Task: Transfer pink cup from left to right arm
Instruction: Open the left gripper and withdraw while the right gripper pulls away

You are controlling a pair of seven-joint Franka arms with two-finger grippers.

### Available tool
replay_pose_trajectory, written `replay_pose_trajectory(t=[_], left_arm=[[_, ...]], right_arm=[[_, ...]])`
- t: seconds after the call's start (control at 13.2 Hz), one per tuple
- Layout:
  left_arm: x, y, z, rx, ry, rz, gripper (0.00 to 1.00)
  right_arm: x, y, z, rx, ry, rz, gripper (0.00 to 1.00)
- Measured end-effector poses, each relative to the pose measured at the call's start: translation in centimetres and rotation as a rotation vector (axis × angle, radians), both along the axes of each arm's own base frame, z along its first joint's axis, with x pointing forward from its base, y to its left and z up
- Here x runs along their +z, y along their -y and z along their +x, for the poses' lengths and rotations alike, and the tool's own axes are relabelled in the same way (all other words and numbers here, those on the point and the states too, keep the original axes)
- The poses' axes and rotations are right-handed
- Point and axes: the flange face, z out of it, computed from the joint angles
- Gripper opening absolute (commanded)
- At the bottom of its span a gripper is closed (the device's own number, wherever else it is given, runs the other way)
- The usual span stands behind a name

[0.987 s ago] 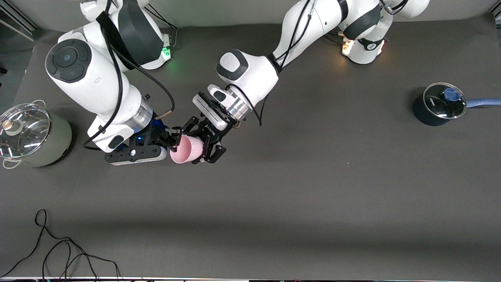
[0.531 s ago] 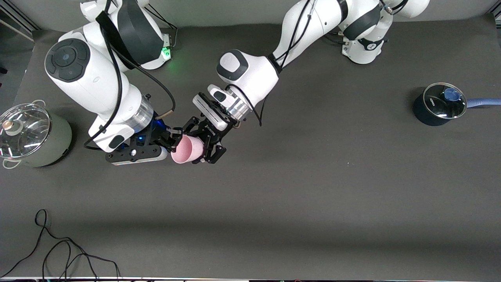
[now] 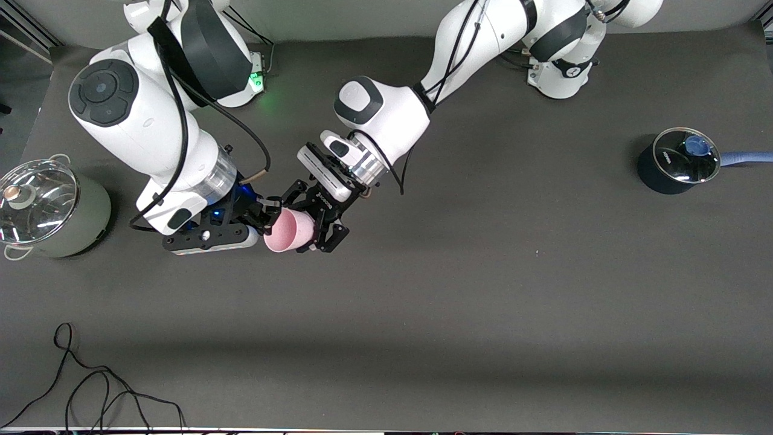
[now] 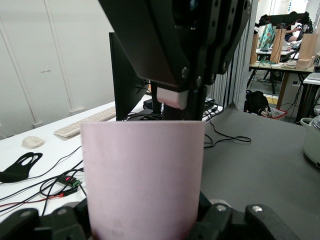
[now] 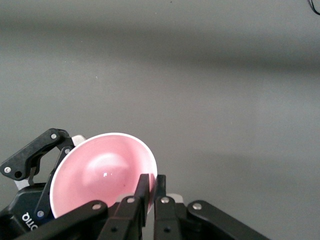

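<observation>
The pink cup [image 3: 288, 232] is held up in the air over the middle of the table, mouth up. My left gripper [image 3: 302, 225] is shut on the cup's body; in the left wrist view the cup [image 4: 142, 175] fills the space between its jaws. My right gripper [image 3: 269, 216] is shut on the cup's rim. In the right wrist view its fingers [image 5: 144, 185] pinch the wall of the cup [image 5: 100, 175], one inside and one outside. The left gripper's fingers [image 5: 35, 152] show beside the cup there.
A pale green pot with a glass lid [image 3: 45, 208] stands at the right arm's end of the table. A dark blue pot with a glass lid [image 3: 676, 162] stands at the left arm's end. A black cable [image 3: 90, 386] lies near the front edge.
My right arm has edged very slightly toward the cup's rim. The cup and my left gripper have stayed in place.
</observation>
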Motion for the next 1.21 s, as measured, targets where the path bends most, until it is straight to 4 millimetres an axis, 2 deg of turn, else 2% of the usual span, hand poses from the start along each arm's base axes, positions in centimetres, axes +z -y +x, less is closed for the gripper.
replay_pose_trajectory(t=[0.53, 0.76, 1.06, 1.21], left_arm=[[0.0, -0.5, 0.6, 0.011, -0.006, -0.007, 1.0], [0.0, -1.0, 1.2, 0.014, -0.009, -0.006, 1.0], [-1.0, -4.1, 3.2, 0.038, -0.022, 0.048, 1.0], [-2.2, -5.7, 3.1, 0.037, -0.043, 0.1, 1.0]], right_arm=[[0.3, 1.0, 0.4, -0.015, 0.008, -0.002, 0.0], [1.0, 3.0, 1.3, -0.04, 0.02, 0.002, 0.0], [1.6, 6.1, 2.2, 0.018, 0.022, -0.013, 0.0], [1.6, 7.7, 2.4, 0.038, 0.012, -0.022, 0.0]])
